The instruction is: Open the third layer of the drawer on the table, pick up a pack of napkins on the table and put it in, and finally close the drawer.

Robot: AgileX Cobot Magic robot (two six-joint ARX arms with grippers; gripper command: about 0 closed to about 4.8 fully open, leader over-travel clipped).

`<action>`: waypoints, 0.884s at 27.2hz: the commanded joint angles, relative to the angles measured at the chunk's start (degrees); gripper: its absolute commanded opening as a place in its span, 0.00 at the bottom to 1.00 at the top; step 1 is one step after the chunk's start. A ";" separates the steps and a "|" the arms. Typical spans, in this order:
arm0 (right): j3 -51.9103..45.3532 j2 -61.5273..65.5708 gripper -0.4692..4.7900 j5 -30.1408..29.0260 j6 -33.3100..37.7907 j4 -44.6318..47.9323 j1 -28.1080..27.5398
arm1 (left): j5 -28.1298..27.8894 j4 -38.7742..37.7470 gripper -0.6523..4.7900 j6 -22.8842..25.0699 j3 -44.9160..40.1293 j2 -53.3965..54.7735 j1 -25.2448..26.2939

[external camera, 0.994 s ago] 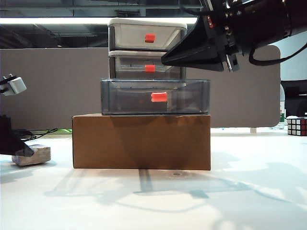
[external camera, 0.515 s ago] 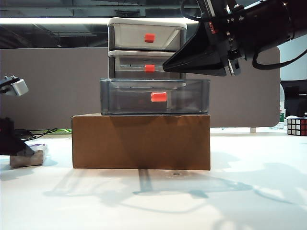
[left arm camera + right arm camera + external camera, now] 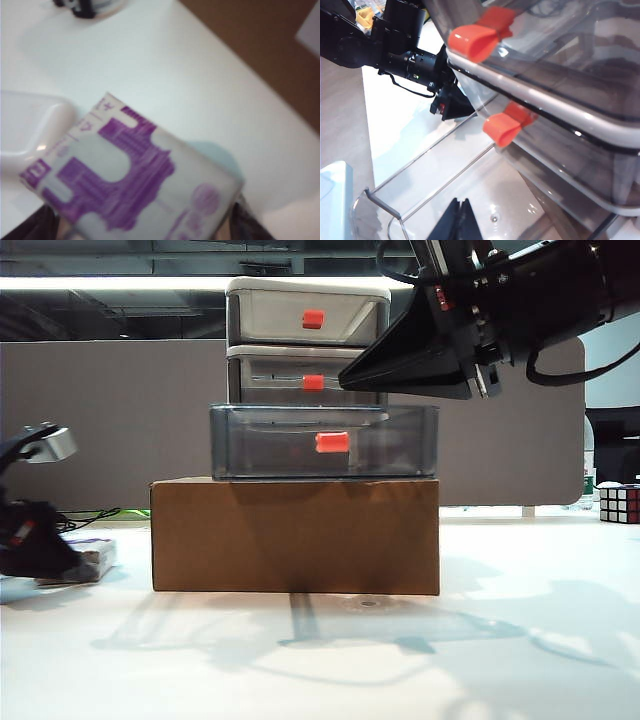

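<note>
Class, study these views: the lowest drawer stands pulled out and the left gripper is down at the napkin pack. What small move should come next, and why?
Probably close the left gripper on the pack of napkins. Its jaws are open, a finger shows at each side of the pack, which lies on the table, and the third layer already stands open. The right gripper, shut, hangs over that drawer.

One drawer (image 3: 307, 380) unit with three grey drawers, each with one red-orange handle, three handles in all. One brown cardboard box (image 3: 295, 536). One pack of napkins (image 3: 135, 182). One puzzle cube (image 3: 619, 504) at the surface's (image 3: 400, 660) right edge. Two robot hands: left hand (image 3: 35, 545), right hand (image 3: 400, 360).
</note>
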 commanded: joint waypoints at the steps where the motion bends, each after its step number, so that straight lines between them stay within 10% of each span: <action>1: 0.22 -0.15 0.08 -0.37 -0.42 0.57 0.00 | 0.13 0.26 1.00 -1.14 0.09 -0.31 -3.63; 13: 0.22 -0.15 0.08 -1.40 -0.42 0.20 0.00 | -11.28 1.51 1.00 -1.20 2.05 -0.09 -10.62; 24: 0.22 -0.17 0.08 -1.38 -0.39 0.28 0.00 | -9.38 -0.81 0.96 -2.25 3.23 1.11 -10.58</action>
